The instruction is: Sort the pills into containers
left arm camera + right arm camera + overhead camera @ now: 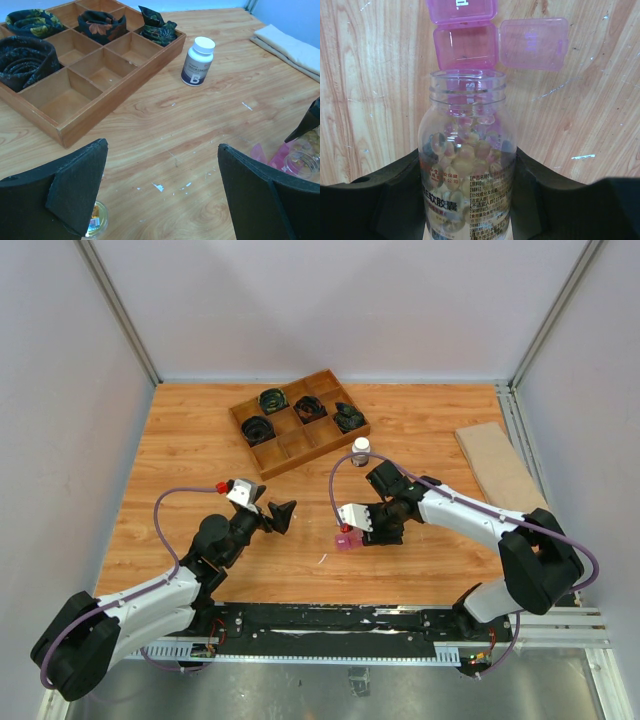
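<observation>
right gripper: pinching a small clear jar across its body, one finger on each side.
jar: uncapped, its mouth at the near edge of the open compartment in the wrist view.
pills: pale yellowish, heaped inside the jar.
pink strip: lies on the table; the open compartment's lid is flipped out sideways, and the next compartment is shut.
left gripper: fingers spread wide, holding nothing, above the table.
bottle: white-capped, upright, near the wooden tray.
</observation>
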You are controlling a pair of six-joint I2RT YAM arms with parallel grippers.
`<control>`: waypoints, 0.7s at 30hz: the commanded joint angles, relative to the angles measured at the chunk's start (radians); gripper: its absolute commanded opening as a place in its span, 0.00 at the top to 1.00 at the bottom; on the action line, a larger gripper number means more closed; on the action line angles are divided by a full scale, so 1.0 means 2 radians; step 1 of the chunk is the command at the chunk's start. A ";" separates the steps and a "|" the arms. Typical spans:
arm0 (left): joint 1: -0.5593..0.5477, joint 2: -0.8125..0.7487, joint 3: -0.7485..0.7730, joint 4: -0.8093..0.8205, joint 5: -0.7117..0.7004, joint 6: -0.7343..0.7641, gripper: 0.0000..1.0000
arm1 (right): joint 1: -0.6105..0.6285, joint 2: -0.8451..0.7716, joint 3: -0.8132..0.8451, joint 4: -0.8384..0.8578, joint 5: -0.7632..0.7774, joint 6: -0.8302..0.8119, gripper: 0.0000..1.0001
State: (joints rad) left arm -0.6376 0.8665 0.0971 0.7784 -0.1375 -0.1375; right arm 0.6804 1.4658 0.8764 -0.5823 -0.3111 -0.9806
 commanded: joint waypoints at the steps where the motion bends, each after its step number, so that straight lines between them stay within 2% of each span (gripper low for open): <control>1: -0.003 -0.001 -0.001 0.021 -0.006 0.007 0.05 | 0.008 -0.003 0.017 -0.011 0.007 0.005 0.99; 21: -0.003 0.000 0.000 0.022 -0.005 0.007 0.05 | 0.015 0.001 0.018 -0.012 0.024 0.007 0.99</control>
State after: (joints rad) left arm -0.6376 0.8669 0.0971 0.7837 -0.1371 -0.1375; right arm 0.6941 1.4662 0.8783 -0.5827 -0.2779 -0.9726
